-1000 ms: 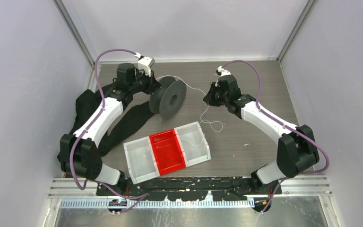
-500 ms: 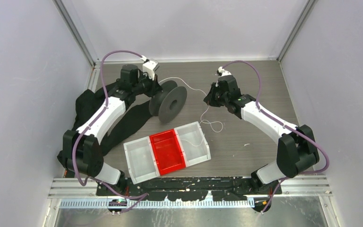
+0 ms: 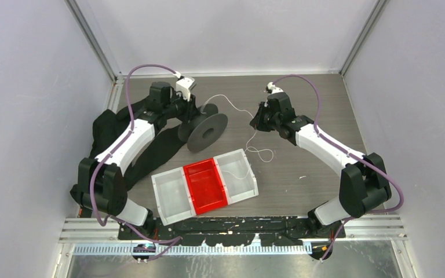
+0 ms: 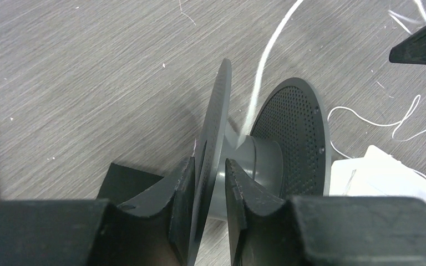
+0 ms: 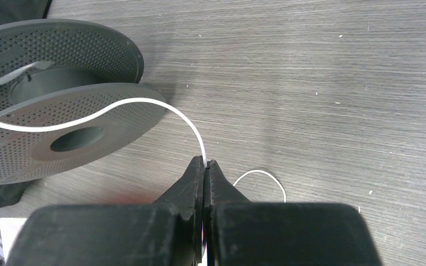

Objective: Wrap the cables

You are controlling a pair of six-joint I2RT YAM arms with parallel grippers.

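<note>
Winding step: left tool [image 4: 208, 169] is opening around the spool's flange, right tool [image 5: 206, 166] pinches the cable [image 5: 144, 103]; next, probably rotate the spool.

Robot lab: white-panelled enclosure [image 3: 220, 35]

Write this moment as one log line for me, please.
left hand: opening around spool flange | right hand: pinching white cable | cable path: leads to spool hub

Top camera looks down from behind; close wrist cameras share the spool [image 3: 207, 124], ahead of left gripper [image 4: 209, 163] and right gripper [image 5: 206, 162].
</note>
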